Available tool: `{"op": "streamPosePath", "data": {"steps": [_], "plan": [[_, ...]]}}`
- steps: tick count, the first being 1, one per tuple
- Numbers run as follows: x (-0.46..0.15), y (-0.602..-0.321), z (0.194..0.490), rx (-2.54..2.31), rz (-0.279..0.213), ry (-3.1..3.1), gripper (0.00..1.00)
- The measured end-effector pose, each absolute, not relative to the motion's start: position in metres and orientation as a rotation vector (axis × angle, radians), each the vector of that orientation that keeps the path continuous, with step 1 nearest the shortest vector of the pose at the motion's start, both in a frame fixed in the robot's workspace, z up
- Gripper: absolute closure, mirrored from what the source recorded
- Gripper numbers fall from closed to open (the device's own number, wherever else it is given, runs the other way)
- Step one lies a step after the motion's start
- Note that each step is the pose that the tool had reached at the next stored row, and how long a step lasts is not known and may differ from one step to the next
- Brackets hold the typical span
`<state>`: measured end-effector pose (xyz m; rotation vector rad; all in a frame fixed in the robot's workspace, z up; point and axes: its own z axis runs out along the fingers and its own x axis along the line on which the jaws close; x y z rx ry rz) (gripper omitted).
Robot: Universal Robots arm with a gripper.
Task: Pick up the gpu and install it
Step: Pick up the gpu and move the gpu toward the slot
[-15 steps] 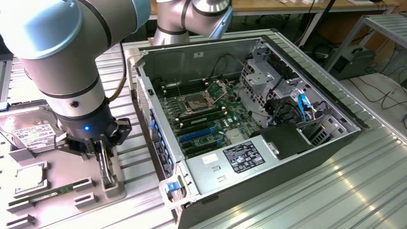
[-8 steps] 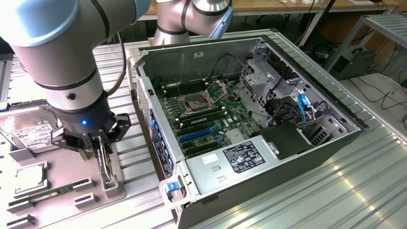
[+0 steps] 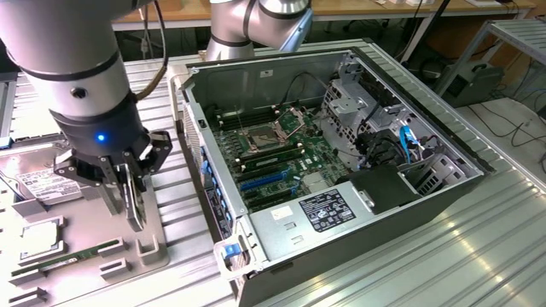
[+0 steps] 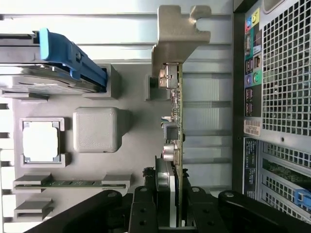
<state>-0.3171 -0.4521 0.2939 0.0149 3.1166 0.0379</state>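
So my black pincer [image 4: 171,199] is clamped on the small flat green gpu card [image 4: 179,121] with the silver metal end bracket, held edge-on between my fingers; I'd guess it's light, stiff but fragile, so grip the board edges, never the fan.

A ribbed metal table [image 3: 477,256] carries two things directly. An open computer case [image 3: 247,80] lies on its side across the middle of the table, motherboard facing up. Just beside the case, toward the exterior view's left, a flat grey parts tray [image 3: 85,220] rests on the ribs. In the tray's holders lie a hard drive [image 3: 43,182] with a white label, a square processor [image 3: 38,240] in a frame, and a narrow green memory stick [image 3: 64,259] near the tray's front edge.
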Motion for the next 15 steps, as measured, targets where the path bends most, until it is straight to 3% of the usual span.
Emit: {"op": "streamPosePath", "data": {"steps": [15], "plan": [[-0.317, -0.452, 0.355, 0.015, 0.038, 3.117, 0.71]]}}
